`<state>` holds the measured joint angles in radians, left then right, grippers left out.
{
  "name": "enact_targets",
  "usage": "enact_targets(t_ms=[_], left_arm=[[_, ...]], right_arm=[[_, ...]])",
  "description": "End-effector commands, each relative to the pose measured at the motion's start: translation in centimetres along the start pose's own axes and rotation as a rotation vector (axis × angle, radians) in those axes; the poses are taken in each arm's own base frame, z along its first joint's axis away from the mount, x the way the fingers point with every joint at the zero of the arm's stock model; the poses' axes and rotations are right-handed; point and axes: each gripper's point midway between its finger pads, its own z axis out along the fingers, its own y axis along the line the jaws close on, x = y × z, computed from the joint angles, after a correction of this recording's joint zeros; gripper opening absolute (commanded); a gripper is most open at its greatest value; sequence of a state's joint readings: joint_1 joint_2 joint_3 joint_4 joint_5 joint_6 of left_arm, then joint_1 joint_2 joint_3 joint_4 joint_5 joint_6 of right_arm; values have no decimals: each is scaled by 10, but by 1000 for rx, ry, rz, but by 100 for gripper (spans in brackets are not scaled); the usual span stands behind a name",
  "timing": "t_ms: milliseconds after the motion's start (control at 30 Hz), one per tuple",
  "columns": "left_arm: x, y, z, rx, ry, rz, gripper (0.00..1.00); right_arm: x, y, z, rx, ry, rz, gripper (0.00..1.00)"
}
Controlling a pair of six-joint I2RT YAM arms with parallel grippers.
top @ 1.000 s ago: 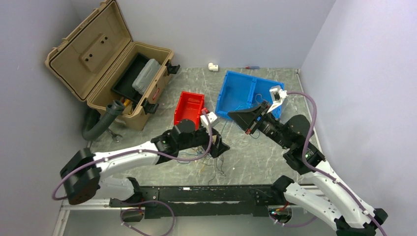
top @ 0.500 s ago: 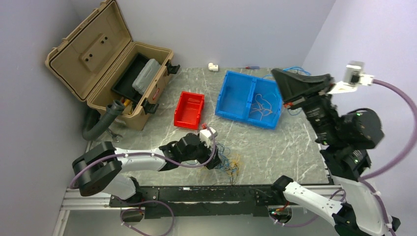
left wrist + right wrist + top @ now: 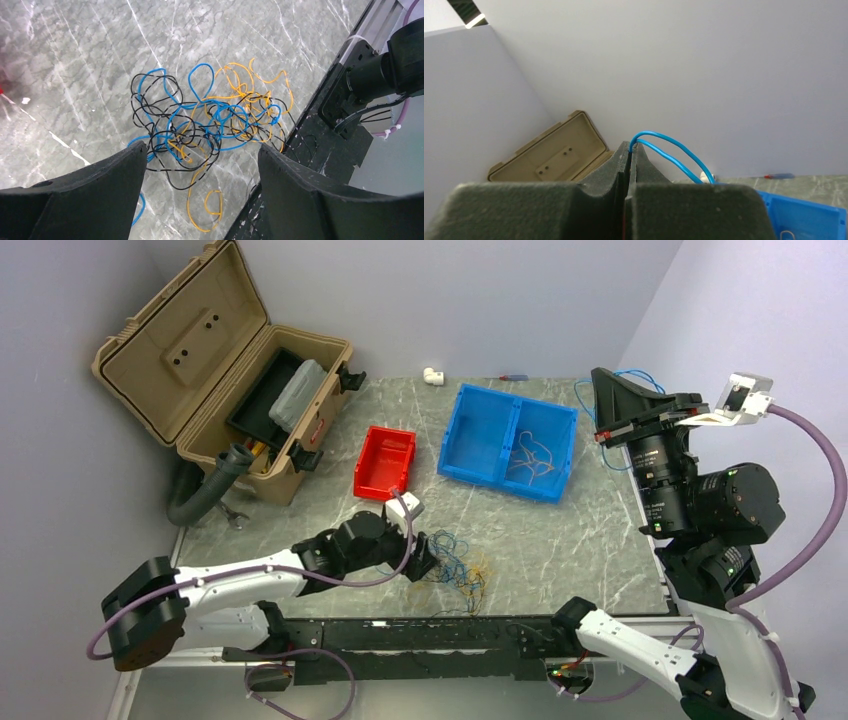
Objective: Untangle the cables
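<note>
**Top external:** tan toolbox [image 3: 200, 390], lid open, grey organiser case [image 3: 297, 395] in tray. Red bin [image 3: 385, 462] beside blue bin [image 3: 470, 435]; blue bin's right compartment holds few loose pale cables [image 3: 530, 460]. Tangled cables [image 3: 458, 572] on marble table [image 3: 560, 540] near front edge, just beside left gripper [image 3: 425, 558]. Right gripper [image 3: 605, 400] high at right, blue cable [image 3: 628, 374] looping from tip. Grey walls [image 3: 450, 300] around.

**Left wrist:** jaws wide apart, above blue, black and orange tangled cables.

**Right wrist:** jaws pressed together, clamped on blue cable. Toolbox lid and blue bin corner behind.
</note>
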<state>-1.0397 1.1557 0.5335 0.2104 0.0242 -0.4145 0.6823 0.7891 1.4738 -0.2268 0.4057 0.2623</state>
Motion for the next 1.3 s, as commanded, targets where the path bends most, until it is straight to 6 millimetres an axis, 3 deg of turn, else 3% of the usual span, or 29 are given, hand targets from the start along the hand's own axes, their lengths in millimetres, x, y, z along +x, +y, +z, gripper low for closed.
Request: enact_targets(t_ms=[0,333,667,867,1000,1100,1267], left_arm=[[-37,-12,-13,19,-93,53,85],[-81,-38,-34,124,-243,128,92],[-108,-56,-29,186,-296,172,93],[-104,-50,-27,156,-281,145,94],[-94,-34,-29,72,-238,101,94],[-87,-21,-35,6,-219,81,96],[-80,1,-55,-101,-236,40,99]], right_arm=[[4,-11,1,51,-5,-35,0],[39,-3,3,-1,81,7,0],[79,-7,5,0,153,29,0],[133,-33,18,127,247,-28,0],[192,-62,32,267,363,-97,0],[234,-82,41,333,468,-101,0],[275,-104,59,368,560,-28,0]])
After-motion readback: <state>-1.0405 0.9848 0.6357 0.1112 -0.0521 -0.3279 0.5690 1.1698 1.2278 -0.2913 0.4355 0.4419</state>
